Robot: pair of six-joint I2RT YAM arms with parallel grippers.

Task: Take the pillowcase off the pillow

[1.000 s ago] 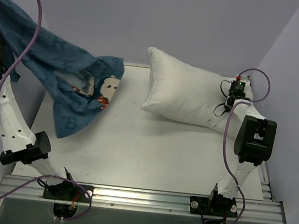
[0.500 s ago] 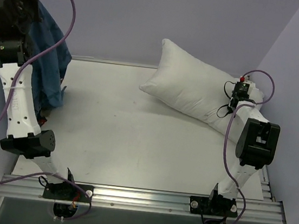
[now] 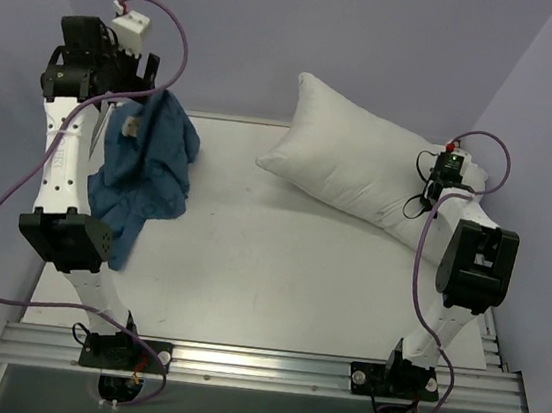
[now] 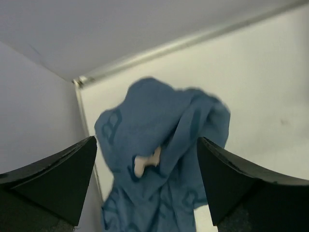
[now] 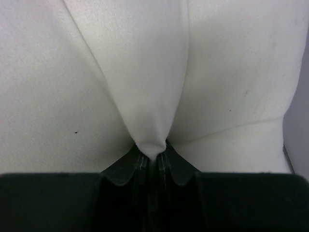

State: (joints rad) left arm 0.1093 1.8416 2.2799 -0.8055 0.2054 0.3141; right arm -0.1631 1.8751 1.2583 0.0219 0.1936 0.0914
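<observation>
From the top view, the left pincer (image 3: 130, 83) is raised high over the far-left corner of the counter (image 3: 267, 276). The pillowcase (image 3: 156, 162) sits in a crumpled blue heap directly beneath it and a little toward the arm's base, partly hidden behind the left arm. The pillow (image 3: 351, 170) lies well apart from that pincer, across the counter, bare and white, with one corner lifted toward the back wall. The right pincer (image 3: 441, 176) is at the pillow's other end, pressed against it. In the left wrist view the left pincer (image 4: 146, 140) is spread wide with nothing between its fingers. The pillowcase (image 4: 159, 125) lies below and beyond them on the counter (image 4: 260, 72), not touching them, with part of a cream printed cartoon figure showing among the folds. In the right wrist view the right pincer (image 5: 152, 157) is clamped on a pinched fold of the pillow (image 5: 96, 72), and the white cloth fans out ahead of the tips. Since no blue cloth remains on the pillow, the stripping step looks finished and the task close to done. The next move probably calls for the right pincer to let go of its fold so the pillow can settle flat, and for both arms to draw back without snagging the heap.
</observation>
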